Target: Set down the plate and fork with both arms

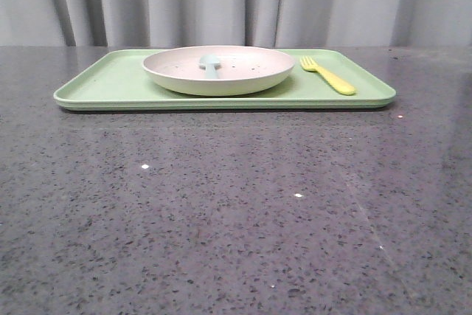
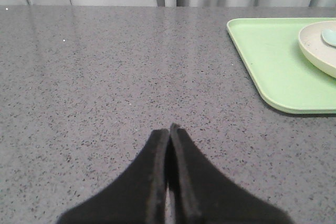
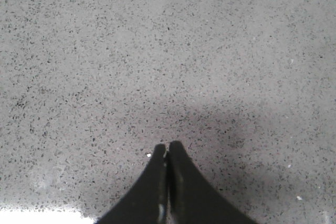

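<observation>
Background: pale grey pleated curtain (image 1: 236, 1) behind a dark grey speckled stone surface (image 1: 236, 212).
Tray: rectangular light-green tray (image 1: 103, 82) lying flat toward the far side of the surface.
Plate: round shallow cream-white plate (image 1: 219, 71) with a pale pinkish, dark-speckled inside, on the tray near its middle.
Spoon: pale blue spoon (image 1: 211, 65) resting inside the plate.
Fork: small bright yellow plastic fork (image 1: 327, 74) flat on the tray, just beside the plate on the right, tines toward the curtain.
Left hand: black left hand (image 2: 169, 128) clenched, its two fingers pressed together and holding nothing, low over bare surface, well apart from the tray, pointing toward the curtain.
Right hand: black right hand (image 3: 167, 146) likewise clenched on nothing, over bare surface, angled more steeply down.
Front view only: fork and whole tray; neither hand appears.
Left wrist view only: the tray's near left corner, plate rim, a bit of spoon.
Right wrist view only: one tray corner at the frame edge.
</observation>
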### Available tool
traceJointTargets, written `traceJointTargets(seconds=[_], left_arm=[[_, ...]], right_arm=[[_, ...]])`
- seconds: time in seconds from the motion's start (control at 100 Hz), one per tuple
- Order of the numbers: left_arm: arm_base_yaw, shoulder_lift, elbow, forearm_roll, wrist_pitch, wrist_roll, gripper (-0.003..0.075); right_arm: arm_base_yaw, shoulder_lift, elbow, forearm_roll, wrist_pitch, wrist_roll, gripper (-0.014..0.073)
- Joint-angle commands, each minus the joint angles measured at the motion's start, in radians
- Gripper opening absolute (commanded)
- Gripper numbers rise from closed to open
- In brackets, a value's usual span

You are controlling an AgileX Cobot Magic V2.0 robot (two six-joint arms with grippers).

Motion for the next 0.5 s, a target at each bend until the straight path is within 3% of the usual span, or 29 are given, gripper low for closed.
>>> traceJointTargets(seconds=[0.0, 0.15, 0.49], left_arm=[[-0.001, -0.057, 0.052, -0.010, -0.163, 0.000, -0.0020], [-0.001, -0.154, 0.159, -0.010, -0.237, -0.004, -0.0020], [-0.001, -0.347, 0.246, -0.010, -0.225, -0.004, -0.0020]], right_arm=[[-0.006, -0.005, -0.024, -0.029, -0.042, -0.010, -0.0068], [-0.006, -0.005, -0.024, -0.029, -0.042, -0.010, -0.0068], [-0.006, -0.005, -0.024, -0.029, -0.042, -0.010, -0.0068]])
